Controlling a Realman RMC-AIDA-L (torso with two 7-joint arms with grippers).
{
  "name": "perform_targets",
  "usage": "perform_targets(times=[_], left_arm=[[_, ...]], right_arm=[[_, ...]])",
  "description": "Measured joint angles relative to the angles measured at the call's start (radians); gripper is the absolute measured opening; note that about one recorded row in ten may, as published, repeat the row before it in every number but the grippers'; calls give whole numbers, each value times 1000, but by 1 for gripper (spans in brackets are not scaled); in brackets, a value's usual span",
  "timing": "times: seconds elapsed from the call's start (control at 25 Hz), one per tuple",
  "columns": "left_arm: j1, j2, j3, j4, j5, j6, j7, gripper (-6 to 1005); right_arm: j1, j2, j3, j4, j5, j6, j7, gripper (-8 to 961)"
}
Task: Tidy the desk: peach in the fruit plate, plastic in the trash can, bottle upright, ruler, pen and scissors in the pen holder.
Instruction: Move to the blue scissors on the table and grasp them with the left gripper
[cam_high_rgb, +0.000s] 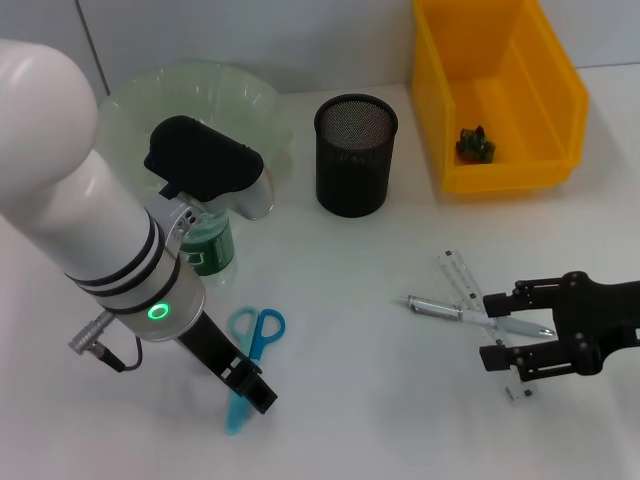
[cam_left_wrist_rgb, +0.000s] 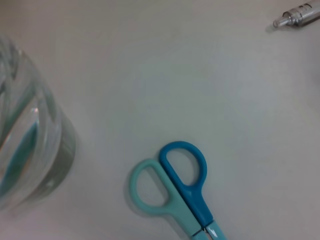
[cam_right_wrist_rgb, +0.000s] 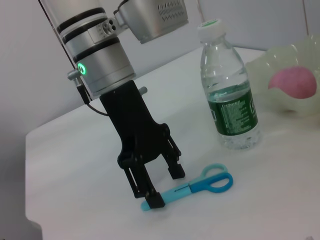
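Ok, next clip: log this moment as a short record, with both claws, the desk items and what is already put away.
left claw: open, straddling the blade end of the scissors
right claw: open, around the pen, which lies across the ruler
bottle: upright, beside the fruit plate
peach: in the fruit plate
pen holder: no tools visible inside
yellow bin: holds a small dark green item
left to do: scissors, pen, ruler

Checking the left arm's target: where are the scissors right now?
In the head view the scissors lie flat on the table's left side, just in front of the upright bottle, with the open left gripper straddling their blade end.
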Motion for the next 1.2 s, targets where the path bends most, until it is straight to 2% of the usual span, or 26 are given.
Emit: perform_targets(times=[1.2], left_arm=[[-11,0,37,-12,-20,-8,1,790]], right_arm=[[8,9,-4,2,-3,10,2,684]])
